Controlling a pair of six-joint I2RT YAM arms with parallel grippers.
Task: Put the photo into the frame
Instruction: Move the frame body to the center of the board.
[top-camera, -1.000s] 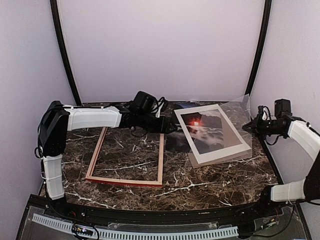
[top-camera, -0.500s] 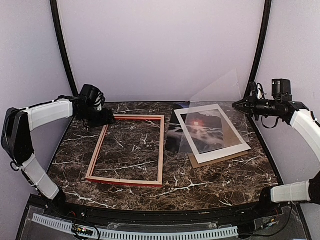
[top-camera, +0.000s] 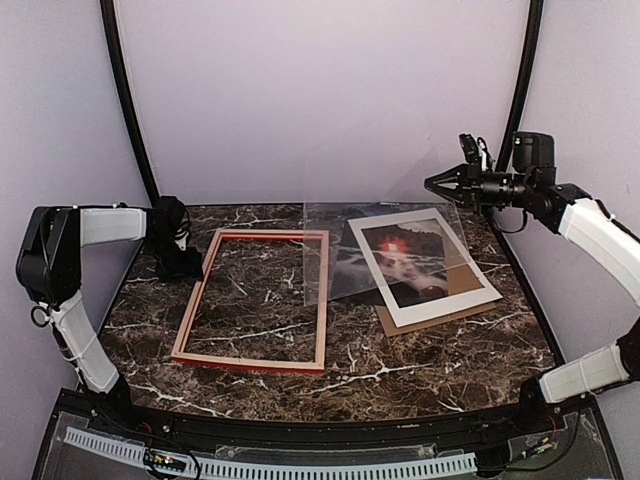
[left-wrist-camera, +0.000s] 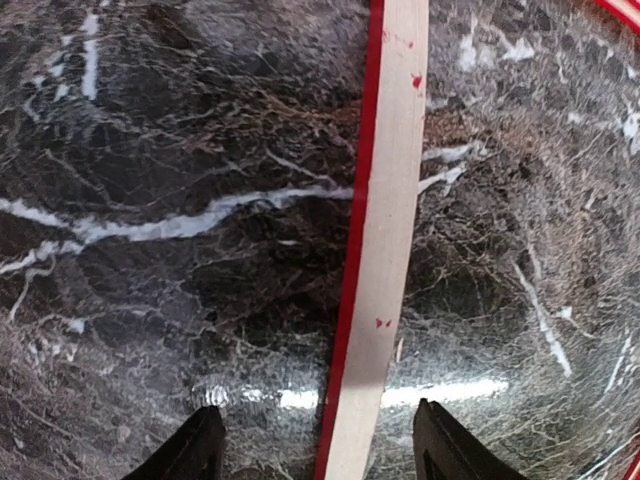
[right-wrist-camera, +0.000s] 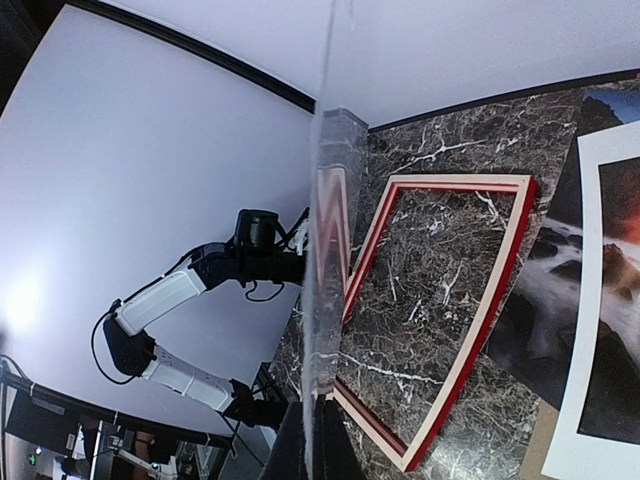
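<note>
while the right gripper (top-camera: 437, 184) is clamped on the edge of a clear pane (top-camera: 340, 235), holding it tilted in the air over the far side of the marble table (top-camera: 430, 370), the photo (top-camera: 348, 283) lies flat just right of the frame (top-camera: 250, 359). it sits mostly under a white mat board (top-camera: 445, 308), on a brown backing board (top-camera: 392, 322). the frame lies pale back up. the left gripper (left-wrist-camera: 320, 450) has its jaws apart, either side of the frame's left rail.
</note>
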